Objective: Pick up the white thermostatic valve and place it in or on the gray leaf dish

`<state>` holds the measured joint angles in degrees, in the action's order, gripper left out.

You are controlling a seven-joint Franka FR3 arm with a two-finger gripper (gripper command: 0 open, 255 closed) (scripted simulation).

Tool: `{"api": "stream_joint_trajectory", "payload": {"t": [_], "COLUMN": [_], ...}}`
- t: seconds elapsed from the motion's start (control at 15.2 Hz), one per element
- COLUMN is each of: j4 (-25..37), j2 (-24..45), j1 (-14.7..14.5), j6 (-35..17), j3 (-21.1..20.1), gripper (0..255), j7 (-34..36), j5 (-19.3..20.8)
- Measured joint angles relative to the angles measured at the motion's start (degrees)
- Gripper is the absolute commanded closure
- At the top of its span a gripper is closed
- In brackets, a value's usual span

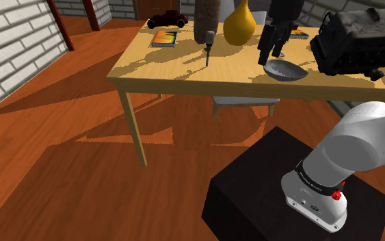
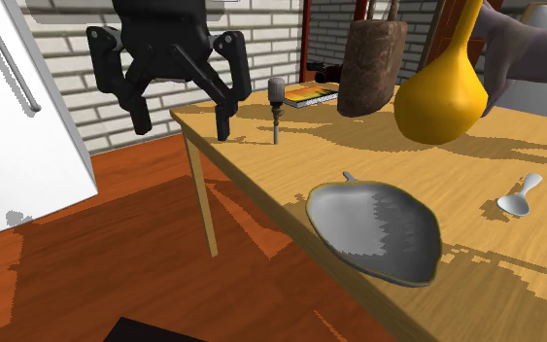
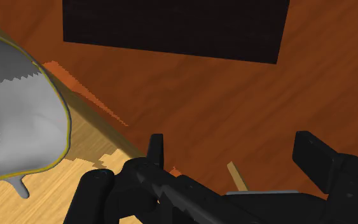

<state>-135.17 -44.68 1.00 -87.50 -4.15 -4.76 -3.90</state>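
Jaws parted, valve [image 2: 276,94] upright, well apart

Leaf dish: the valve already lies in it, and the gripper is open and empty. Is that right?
No. The second exterior view shows the leaf dish holding nothing; the valve stands upright on the table, apart from it. The gripper is open and empty, as you said.
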Motion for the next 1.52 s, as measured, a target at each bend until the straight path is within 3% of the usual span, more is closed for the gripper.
{"api": "stream_joint_trajectory", "payload": {"t": [0.2,0.92,1.52], "j4": [1.3,19.5,44.5], "j2": [2.7,28.5,52.0], "j1": [0.4,3.9,5.0], "j6": [-1.2,-7.0,-3.7], "j3": [-0.5,-2.7,-2.8], "gripper": [0,0,0], "j7": [1.0,9.5,16.7], "j5": [-0.1,1.7,4.8]}}
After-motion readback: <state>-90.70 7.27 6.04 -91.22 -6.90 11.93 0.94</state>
